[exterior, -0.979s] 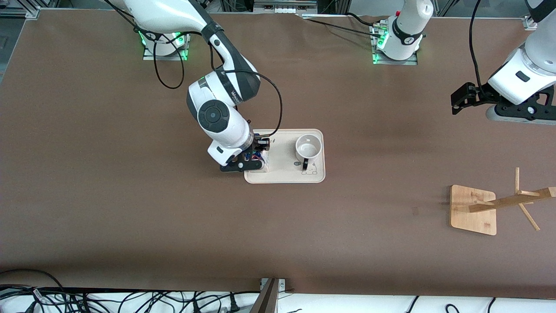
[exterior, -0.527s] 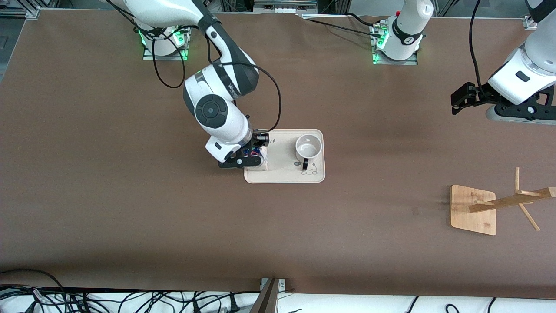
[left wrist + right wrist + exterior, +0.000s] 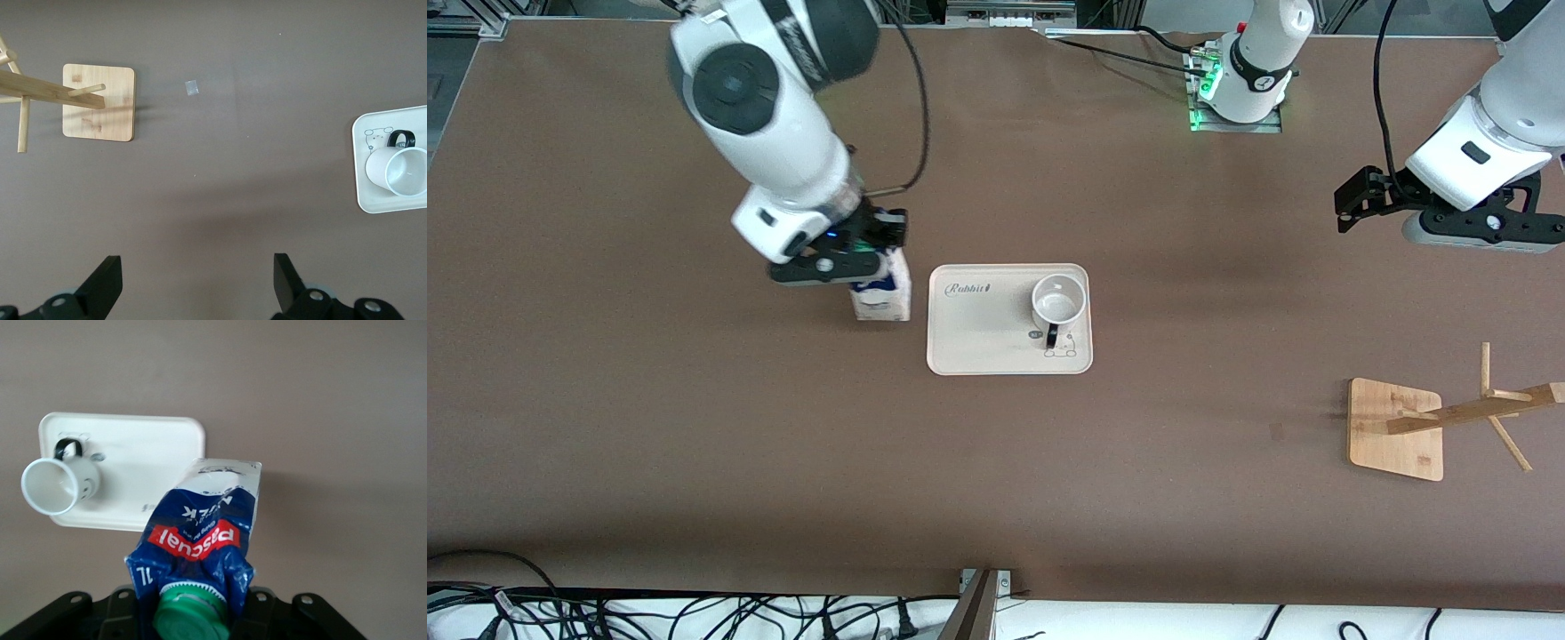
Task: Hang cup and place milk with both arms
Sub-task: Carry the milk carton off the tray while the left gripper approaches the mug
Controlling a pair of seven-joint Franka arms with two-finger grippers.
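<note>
The milk point(image 3: 882, 298), a dark blue carton with a green cap, hangs in my right gripper point(image 3: 863, 260), which is shut on its crumpled top. It is over bare table just beside the tray point(image 3: 978, 351), toward the right arm's end. The right wrist view shows the milk point(image 3: 200, 527) pinched in the right gripper point(image 3: 193, 610). The cup point(image 3: 1058, 302) stands upright on the tray, mouth up, with its black handle toward the front camera. My left gripper point(image 3: 1352, 206) waits open and empty over the table at the left arm's end. The left wrist view shows the cup point(image 3: 400, 172) well away from that left gripper point(image 3: 197, 287).
A wooden mug rack point(image 3: 1396, 428) with slanted pegs stands near the left arm's end, nearer the front camera than the left gripper; the same rack point(image 3: 100, 101) appears in the left wrist view. A small tape patch point(image 3: 192, 87) lies on the brown table beside it.
My right gripper has lifted the milk off the tray and carried it toward the right arm's end, baring the tray's printed corner. The left gripper has shifted slightly.
</note>
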